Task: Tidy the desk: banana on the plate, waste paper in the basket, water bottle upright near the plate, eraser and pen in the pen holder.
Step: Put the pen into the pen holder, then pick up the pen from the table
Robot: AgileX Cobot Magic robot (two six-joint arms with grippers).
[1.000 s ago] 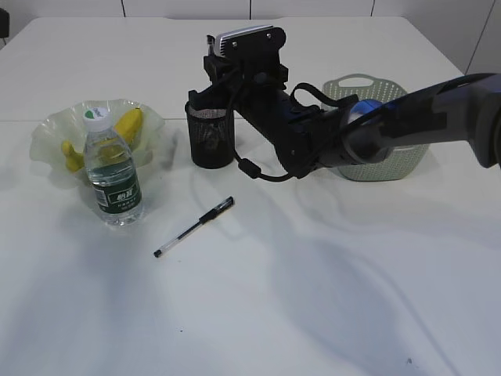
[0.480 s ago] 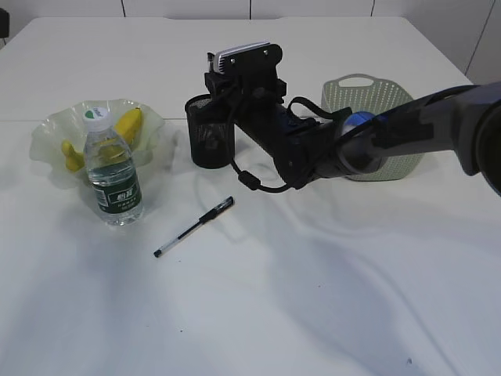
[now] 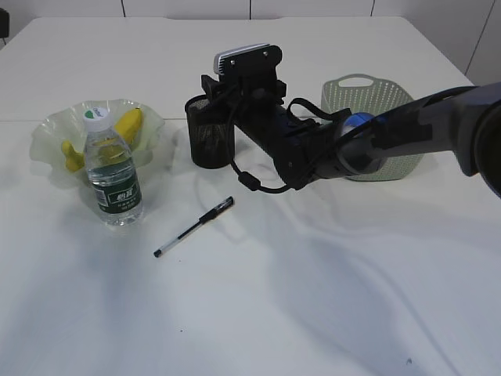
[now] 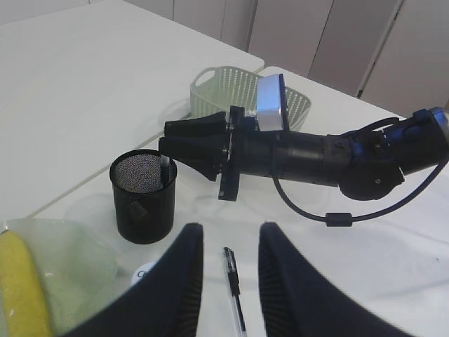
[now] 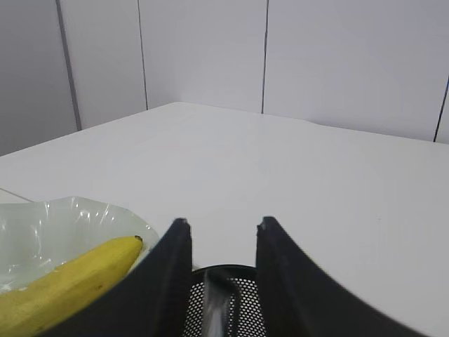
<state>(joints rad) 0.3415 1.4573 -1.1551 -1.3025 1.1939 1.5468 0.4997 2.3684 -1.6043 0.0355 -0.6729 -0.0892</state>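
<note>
The right gripper [image 5: 221, 246] hovers with parted jaws, holding nothing, over the black mesh cylindrical pen holder [image 3: 210, 133], where a pale eraser [image 5: 212, 309] stands inside. The left gripper [image 4: 228, 274] is partly spread and empty, off to the left of the black-capped clear pen [image 3: 193, 227] lying on the white table [image 3: 313, 298].

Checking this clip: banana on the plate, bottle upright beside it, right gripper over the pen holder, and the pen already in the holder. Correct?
Not quite. The pen lies on the table, in front of the pen holder, as the exterior view shows. The rest holds: banana on the plate, bottle upright, right gripper over the holder.
</note>
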